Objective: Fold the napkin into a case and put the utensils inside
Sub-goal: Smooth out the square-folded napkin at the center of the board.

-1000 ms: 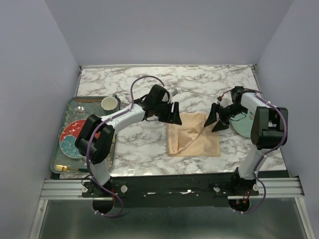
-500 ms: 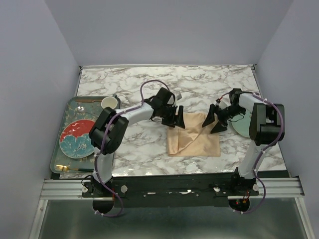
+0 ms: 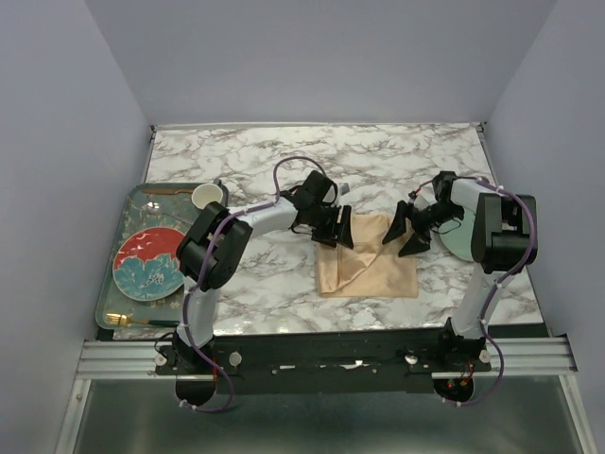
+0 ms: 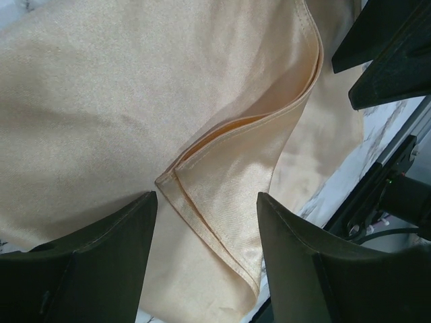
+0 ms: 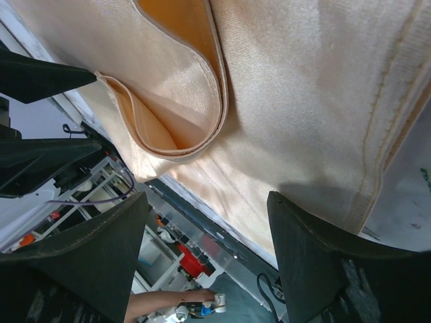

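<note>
The peach-orange napkin (image 3: 369, 263) lies on the marble table folded into a rough layered square, not a narrow case. A loose fold runs across it (image 4: 222, 202), and its curled edge shows in the right wrist view (image 5: 195, 128). My left gripper (image 3: 337, 227) is open at the napkin's back left corner, its jaws either side of the fold's corner (image 4: 207, 198). My right gripper (image 3: 405, 230) is open over the back right corner (image 5: 205, 202), holding nothing. A gold fork lies at the near edge of the tray, the other utensils at its back.
A grey patterned tray (image 3: 132, 203) at the left holds a red and blue plate (image 3: 146, 263) and a white cup (image 3: 207, 197). A pale plate (image 3: 465, 236) sits right of the napkin, under my right arm. The two grippers face each other closely.
My left gripper has moved right, onto the napkin's back left corner. My right gripper has stayed almost in place at the back right corner. The napkin has not shifted.
</note>
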`<state>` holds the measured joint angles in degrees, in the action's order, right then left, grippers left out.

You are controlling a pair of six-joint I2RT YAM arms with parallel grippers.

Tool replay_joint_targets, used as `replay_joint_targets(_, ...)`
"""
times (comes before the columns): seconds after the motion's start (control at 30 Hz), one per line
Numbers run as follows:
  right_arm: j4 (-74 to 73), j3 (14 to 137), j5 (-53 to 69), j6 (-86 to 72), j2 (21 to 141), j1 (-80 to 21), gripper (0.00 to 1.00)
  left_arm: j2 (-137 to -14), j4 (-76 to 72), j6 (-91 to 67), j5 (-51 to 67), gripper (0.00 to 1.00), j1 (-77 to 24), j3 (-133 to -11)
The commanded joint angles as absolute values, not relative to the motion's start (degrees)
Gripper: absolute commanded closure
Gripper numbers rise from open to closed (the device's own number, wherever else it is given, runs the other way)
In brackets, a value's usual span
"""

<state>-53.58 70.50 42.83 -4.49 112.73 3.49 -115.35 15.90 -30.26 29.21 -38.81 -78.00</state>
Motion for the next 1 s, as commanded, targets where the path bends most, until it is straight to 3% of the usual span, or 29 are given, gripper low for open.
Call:
replay_joint_targets(0.0,-52.6,69.5,41.2,-5.2,114.0,4.0,0.21,-116.2,14.1,-31.2,31.1,0.32,-40.3,-77.9)
replay_joint_targets(0.33,-52.6,69.2,40.8,-5.4,114.1,4.0,0.22,-116.5,13.0,-32.2,31.3,0.4,-41.1,-78.7)
replay_joint_targets(0.6,-52.4,68.6,40.6,-5.2,113.5,4.0,0.22,-113.7,14.6,-30.1,24.3,0.41,-39.6,-76.8)
replay_joint_targets(0.97,-52.2,68.8,40.7,-5.5,113.9,4.0,0.22,-116.1,14.8,-29.5,23.6,0.44,-39.4,-77.9)
